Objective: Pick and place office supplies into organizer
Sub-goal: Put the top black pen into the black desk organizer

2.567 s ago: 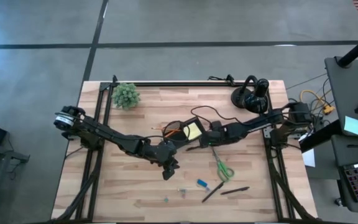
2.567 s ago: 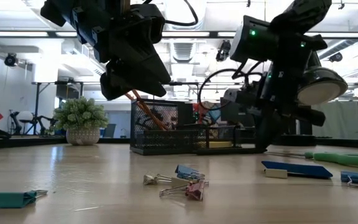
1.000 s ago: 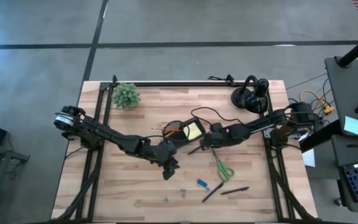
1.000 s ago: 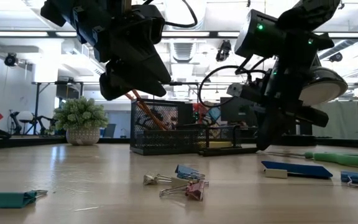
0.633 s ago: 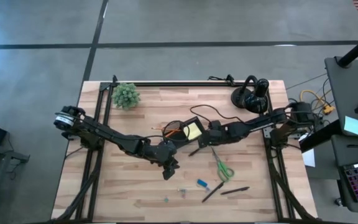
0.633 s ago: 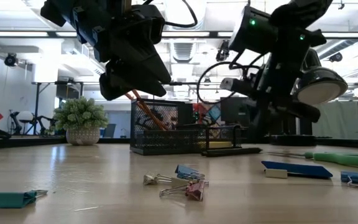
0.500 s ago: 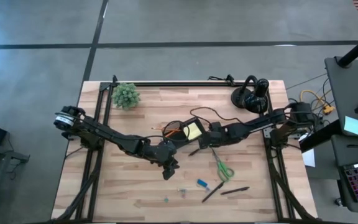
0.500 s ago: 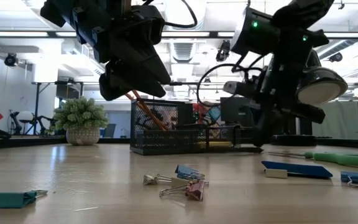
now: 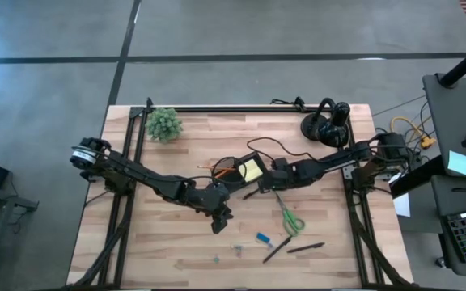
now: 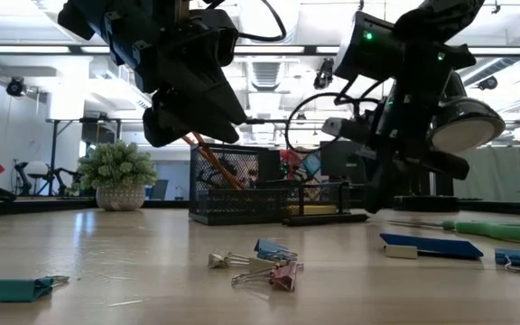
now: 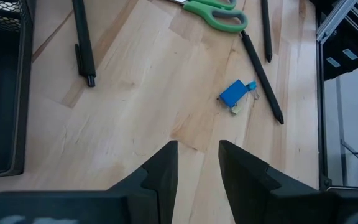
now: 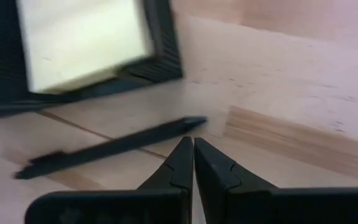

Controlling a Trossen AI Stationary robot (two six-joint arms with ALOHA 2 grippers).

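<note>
Black pens count three, one (image 9: 252, 194) beside the organizer (image 9: 237, 169) under the pinched-together right gripper (image 9: 267, 187), two (image 9: 285, 249) near the table's front edge, while the left gripper (image 11: 196, 163) hovers parted over bare wood.

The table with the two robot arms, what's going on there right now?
The robot is tidying office supplies into a black mesh organizer, which already holds a yellow sticky-note pad and orange pencils. The right gripper, fingers shut and empty, is low over a black pen lying on the table beside the organizer. The left gripper hangs open above the table. Green-handled scissors, two more pens and binder clips are not yet put away.
</note>
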